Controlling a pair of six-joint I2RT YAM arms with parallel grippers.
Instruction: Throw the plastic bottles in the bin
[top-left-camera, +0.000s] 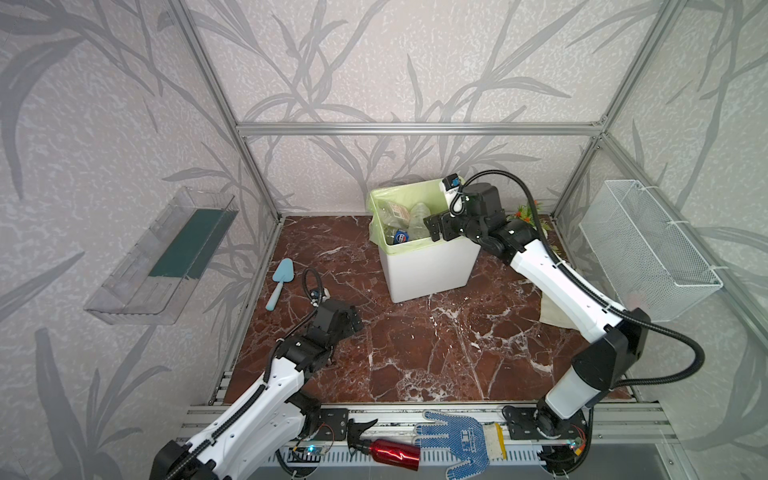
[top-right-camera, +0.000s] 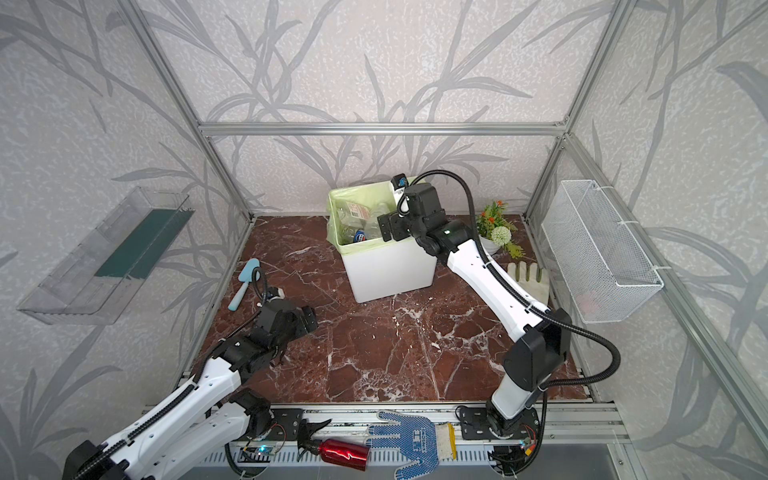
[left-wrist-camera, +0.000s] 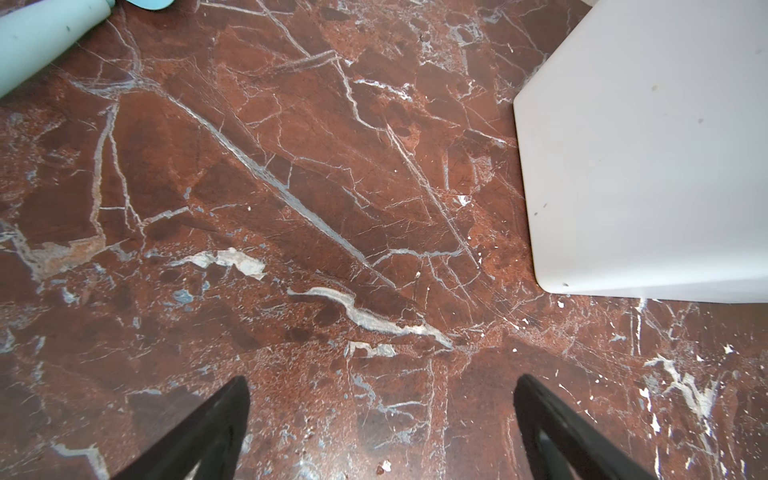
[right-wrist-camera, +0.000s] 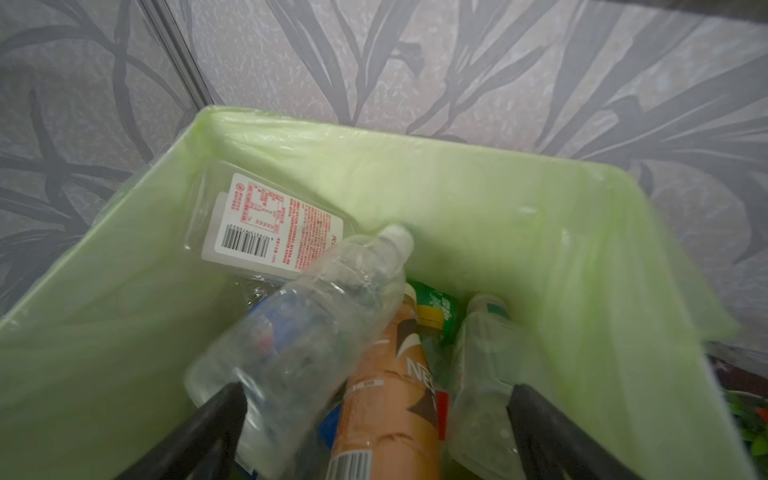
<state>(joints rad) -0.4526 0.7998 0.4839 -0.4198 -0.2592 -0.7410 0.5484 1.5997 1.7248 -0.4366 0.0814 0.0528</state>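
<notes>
several plastic bottles (right-wrist-camera: 316, 332) fill the bin (right-wrist-camera: 498, 187) below spread right fingers (right-wrist-camera: 216, 415).

Pale grey wallpaper with darker grey leaves and stems covers the back wall (top-left-camera: 415, 62) and both side walls. A frame (top-left-camera: 415, 128) of aluminium bars stands against them. One bar runs level across the back wall, uprights drop from its ends to the floor's far corners, and further bars run from those ends toward the near side. The floor (top-left-camera: 436, 353) has a red-brown marble pattern with white veins. A clear tray (top-left-camera: 124, 299) hangs on the left wall with a dark green strip (top-left-camera: 187, 245) inside it. A white mesh basket (top-left-camera: 648, 249) hangs on the right wall. An aluminium rail (top-left-camera: 636, 419) borders the floor's near edge. The light is soft and even, and shadows are faint.
</notes>
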